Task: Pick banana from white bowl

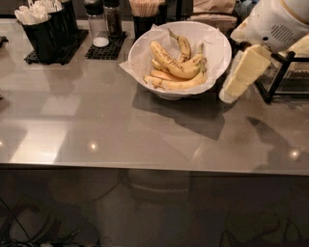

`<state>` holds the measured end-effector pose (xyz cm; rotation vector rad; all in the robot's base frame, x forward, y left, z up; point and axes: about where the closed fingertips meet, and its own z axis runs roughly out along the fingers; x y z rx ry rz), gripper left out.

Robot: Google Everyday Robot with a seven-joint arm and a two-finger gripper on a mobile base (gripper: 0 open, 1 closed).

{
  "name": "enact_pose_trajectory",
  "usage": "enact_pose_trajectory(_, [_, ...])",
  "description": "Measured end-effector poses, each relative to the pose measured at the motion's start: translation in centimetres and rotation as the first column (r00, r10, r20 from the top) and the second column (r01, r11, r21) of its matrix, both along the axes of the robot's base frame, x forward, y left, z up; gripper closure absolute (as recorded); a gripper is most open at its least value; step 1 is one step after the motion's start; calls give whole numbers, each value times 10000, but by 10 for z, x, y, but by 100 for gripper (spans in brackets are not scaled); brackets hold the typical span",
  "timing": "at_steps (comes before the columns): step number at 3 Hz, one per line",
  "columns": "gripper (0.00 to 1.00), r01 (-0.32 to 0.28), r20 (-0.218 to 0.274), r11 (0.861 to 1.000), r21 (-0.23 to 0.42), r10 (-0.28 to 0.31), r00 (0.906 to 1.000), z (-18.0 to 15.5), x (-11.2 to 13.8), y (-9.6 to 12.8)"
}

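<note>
The white bowl (218, 46), lined with crinkled white paper, stands at the back middle of the grey counter. Several bananas lie in it. The banana (170, 63), the longest and thickest, with brown speckles, lies curved across the top of the pile. A small slim banana (183, 46) lies behind it and paler ones (178, 85) lie under it. My gripper (230, 93), cream-coloured on a white arm (275, 21), hangs just right of the bowl's rim, its tip well above the counter, beside the bowl and apart from the bananas.
A black holder with white cutlery (41, 26) stands at the back left. Shakers on a black mat (102, 24) and a cup of wooden stirrers (145, 12) stand behind the bowl. A black wire rack (285, 79) stands at the right. The counter's front edge (145, 166) is near.
</note>
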<state>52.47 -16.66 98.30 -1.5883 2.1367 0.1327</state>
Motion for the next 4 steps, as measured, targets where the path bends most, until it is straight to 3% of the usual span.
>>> enact_pose_trajectory(1, [0,-138,-151,9965,828,151,9998,-7,43,39])
enact_pose_trajectory(2, [0,-177,-162,9959,887,192,9997,-8,47,43])
enact_pose_trajectory(3, [0,423,-75,9899,1357,-416,9991,-15,63,47])
enact_pose_trajectory(4, [0,1444,-235,9613,2347,-1429,9895,-27,108,54])
